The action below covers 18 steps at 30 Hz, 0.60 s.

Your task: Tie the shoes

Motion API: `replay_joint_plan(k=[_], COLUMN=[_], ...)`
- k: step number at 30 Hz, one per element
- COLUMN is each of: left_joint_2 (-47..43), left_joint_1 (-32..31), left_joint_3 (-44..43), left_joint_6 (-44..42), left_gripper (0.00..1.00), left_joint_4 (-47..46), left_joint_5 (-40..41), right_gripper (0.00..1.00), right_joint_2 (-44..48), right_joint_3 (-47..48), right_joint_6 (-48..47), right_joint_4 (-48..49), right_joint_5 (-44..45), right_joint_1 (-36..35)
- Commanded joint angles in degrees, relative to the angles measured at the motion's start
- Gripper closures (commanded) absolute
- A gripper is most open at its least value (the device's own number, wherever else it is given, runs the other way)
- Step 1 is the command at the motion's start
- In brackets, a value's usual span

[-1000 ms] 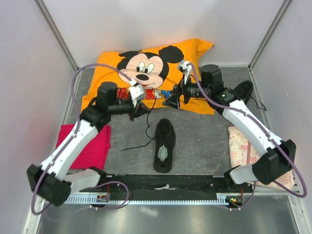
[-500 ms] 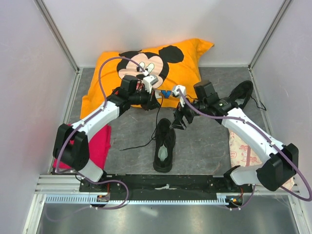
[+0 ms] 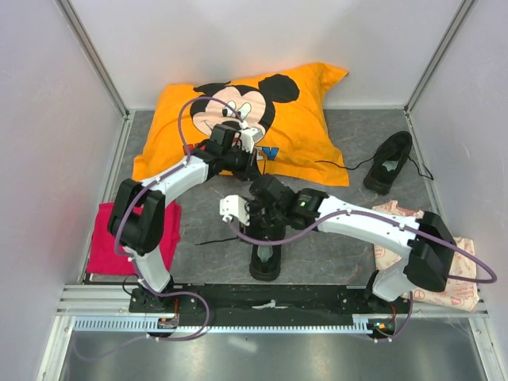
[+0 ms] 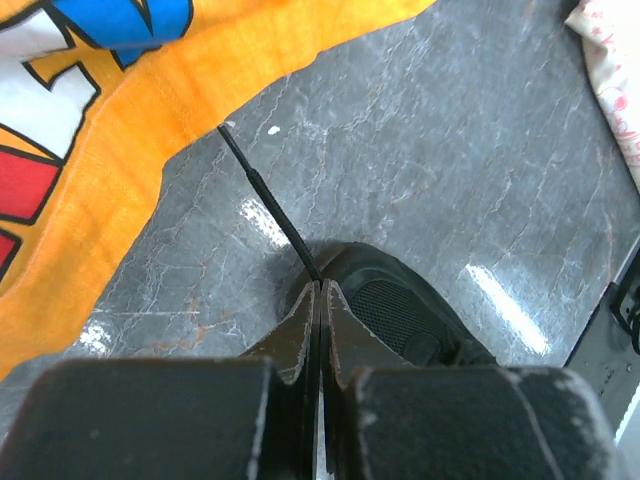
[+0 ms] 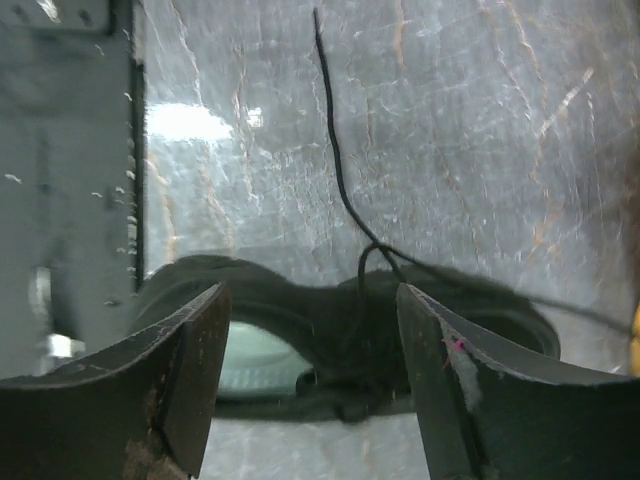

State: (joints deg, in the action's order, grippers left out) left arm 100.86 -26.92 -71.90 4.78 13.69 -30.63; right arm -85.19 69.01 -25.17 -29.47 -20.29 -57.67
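Observation:
One black shoe (image 3: 266, 258) lies in the middle of the floor, heel toward the arm bases. Its toe (image 4: 405, 310) shows in the left wrist view. The other shoe (image 3: 389, 163) lies at the far right. My left gripper (image 3: 251, 164) hovers beyond the near shoe's toe, shut on a thin black lace (image 4: 262, 188) that runs taut from its tips (image 4: 320, 283). My right gripper (image 3: 264, 213) hangs over the near shoe's laced middle. It is open (image 5: 312, 305), and the shoe (image 5: 340, 330) and a lace loop (image 5: 365, 255) show between its fingers.
An orange Mickey Mouse pillow (image 3: 238, 111) fills the back. A red cloth (image 3: 119, 238) lies at the left and a white patterned bag (image 3: 413, 246) at the right. A loose lace (image 3: 213, 238) trails left of the near shoe. The black rail (image 3: 270, 298) bounds the front.
The right arm swung from over the pillow's edge down and left onto the near shoe, its jaws narrowing somewhat. The left arm stretched forward and right, staying shut.

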Motion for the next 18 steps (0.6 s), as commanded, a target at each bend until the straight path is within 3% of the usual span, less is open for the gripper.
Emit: replay_joint_plan(k=[1,9,18], left_joint_2=[3.8,5.8,6.9], left_joint_1=[1.6,3.0,3.5], left_joint_3=[-4.5,-4.3,-3.8], left_joint_6=[1.9,1.5,1.0], left_gripper=[0.99,0.98,0.98], left_joint_4=[2.9,3.0,2.9], left_joint_5=[-3.9,-6.2,-7.2], right_gripper=[0.27,0.36,0.38], right_joint_2=[-4.4,-13.2,-19.7], right_joint_3=[0.4,1.6,3.6], right_joint_6=[-7.2,-11.5,-15.8], right_joint_4=[5.9,10.3,12.2], right_joint_5=[11.2,15.6,16.9], right_joint_1=[-5.3,-8.8,-8.9])
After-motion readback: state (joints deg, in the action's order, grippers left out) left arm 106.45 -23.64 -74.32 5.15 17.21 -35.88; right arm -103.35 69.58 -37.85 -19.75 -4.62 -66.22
